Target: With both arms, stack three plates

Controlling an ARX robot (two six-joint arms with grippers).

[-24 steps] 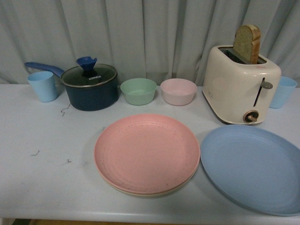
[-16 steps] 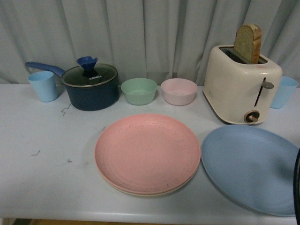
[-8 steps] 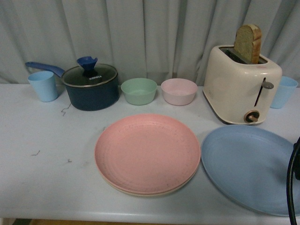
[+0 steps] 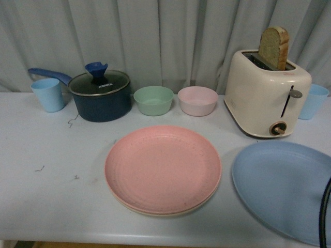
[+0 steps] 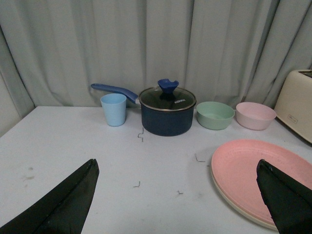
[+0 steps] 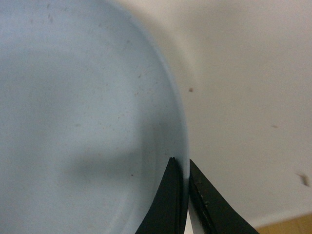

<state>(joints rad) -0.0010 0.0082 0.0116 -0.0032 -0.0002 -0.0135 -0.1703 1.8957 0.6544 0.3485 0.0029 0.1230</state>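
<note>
The pink plate (image 4: 163, 168) lies on the beige plate (image 4: 155, 212), whose rim shows beneath it, at the table's front middle. The pair also shows in the left wrist view, pink plate (image 5: 258, 173) on the beige rim (image 5: 239, 207). The blue plate (image 4: 282, 186) sits at the front right, lifted slightly. My right gripper (image 6: 184, 163) is shut on the blue plate's (image 6: 83, 112) rim; only a black cable (image 4: 325, 212) of that arm shows in the front view. My left gripper (image 5: 178, 168) is open and empty above the table, left of the stacked plates.
A dark blue lidded pot (image 4: 100, 94), a light blue cup (image 4: 47, 94), a green bowl (image 4: 153, 100) and a pink bowl (image 4: 197, 101) stand along the back. A cream toaster (image 4: 266, 93) with bread and another blue cup (image 4: 313, 101) stand at the back right. The table's front edge (image 4: 129, 240) is near.
The blue plate has shifted right and slightly toward the front edge, away from the pink plate. The right arm's black cable came into the front view at the right edge.
</note>
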